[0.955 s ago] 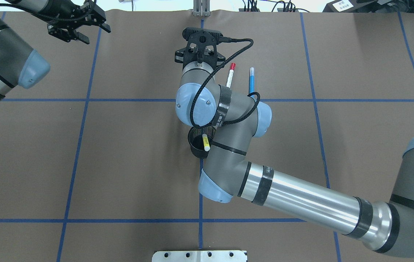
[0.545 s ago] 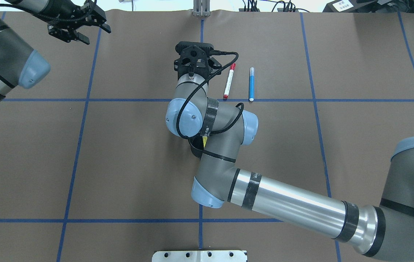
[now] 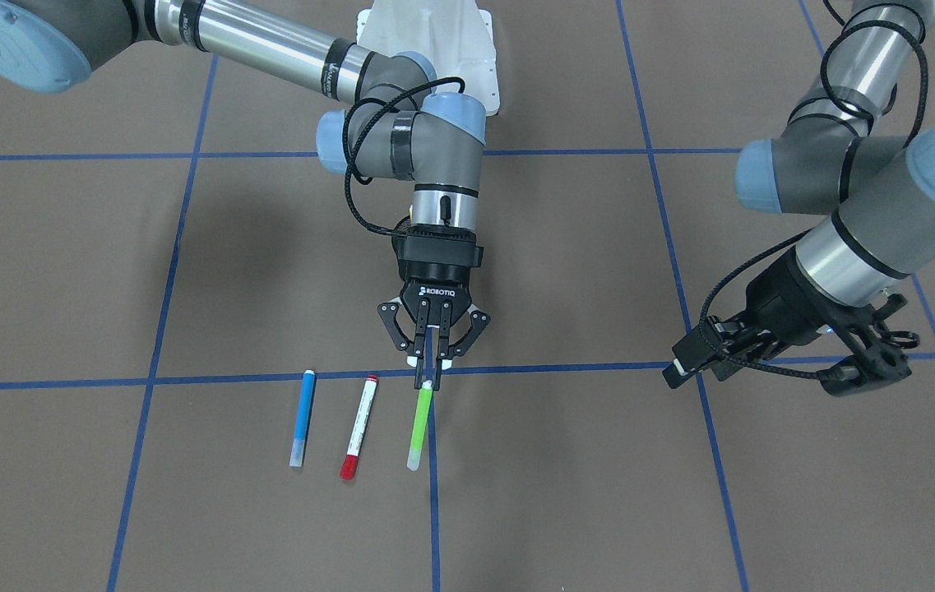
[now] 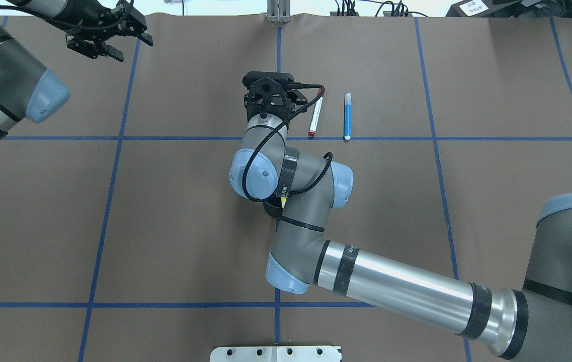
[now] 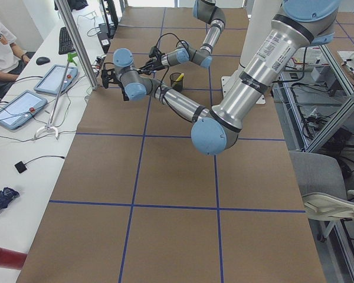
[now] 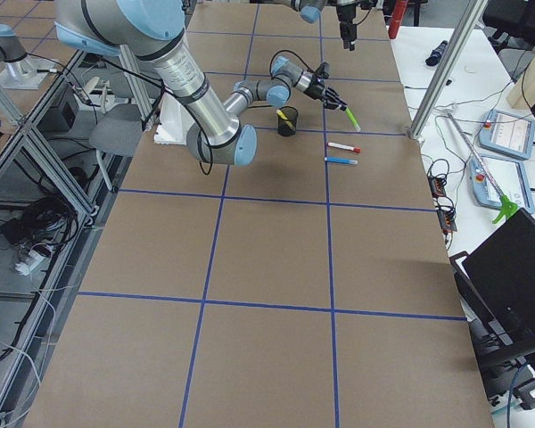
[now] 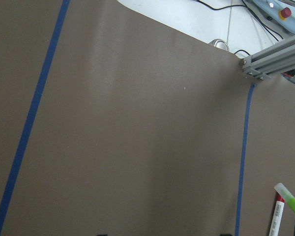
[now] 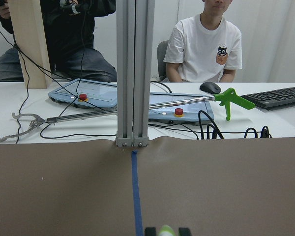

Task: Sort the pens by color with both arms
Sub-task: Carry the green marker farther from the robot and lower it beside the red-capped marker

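My right gripper [image 3: 428, 381] points forward and a little down at the far middle of the table, shut on the top end of the light green pen [image 3: 419, 427]. The pen hangs tilted with its lower end near the table. The white pen with red cap [image 3: 358, 427] and the blue pen [image 3: 303, 418] lie side by side next to it, also in the overhead view: red-capped pen [image 4: 316, 116], blue pen [image 4: 347, 115]. The yellow pen [image 6: 283, 114] stands in the black mesh cup [image 6: 287, 122]. My left gripper [image 4: 130, 48] is open and empty at the far left corner.
My right forearm [image 4: 396, 286] crosses the table's middle and hides most of the cup [image 4: 271, 207] from above. An aluminium post [image 8: 133, 73] stands at the far table edge. Operators sit behind it with tablets and a green-handled grabber [image 8: 137, 110].
My right wrist has moved down with the green pen, uncovering more of the red-capped and blue pens and hiding more of the cup; it has barely moved in the last half second. The left arm is still.
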Controlling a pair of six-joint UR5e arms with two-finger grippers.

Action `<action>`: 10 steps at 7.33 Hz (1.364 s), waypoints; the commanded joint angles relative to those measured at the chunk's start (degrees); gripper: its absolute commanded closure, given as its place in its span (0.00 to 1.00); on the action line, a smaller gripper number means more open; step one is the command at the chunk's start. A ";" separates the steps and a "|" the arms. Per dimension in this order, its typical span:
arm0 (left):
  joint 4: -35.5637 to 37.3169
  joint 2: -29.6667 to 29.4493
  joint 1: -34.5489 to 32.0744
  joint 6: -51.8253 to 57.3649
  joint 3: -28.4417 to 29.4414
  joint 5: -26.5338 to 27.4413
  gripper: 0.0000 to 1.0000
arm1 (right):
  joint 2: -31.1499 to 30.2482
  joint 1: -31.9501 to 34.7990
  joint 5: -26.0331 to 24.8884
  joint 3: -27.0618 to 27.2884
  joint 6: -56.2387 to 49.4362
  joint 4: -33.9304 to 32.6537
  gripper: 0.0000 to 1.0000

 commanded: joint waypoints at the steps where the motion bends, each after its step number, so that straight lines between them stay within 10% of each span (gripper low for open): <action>1: 0.00 -0.08 0.00 -0.06 0.00 0.09 0.18 | 0.05 -0.17 -0.13 -0.44 -0.59 0.00 1.00; 5: -0.09 -0.08 0.00 -0.06 0.00 0.00 0.17 | 0.14 0.01 -0.13 -2.38 -0.68 0.09 1.00; 9: 0.00 -0.16 0.00 -0.06 -0.09 0.09 0.16 | -0.30 -0.17 0.57 -1.86 -0.51 0.52 0.39; 10: 0.00 -0.25 0.00 -0.14 -0.18 0.09 0.16 | -0.48 -0.26 0.66 -1.16 -0.51 0.61 0.38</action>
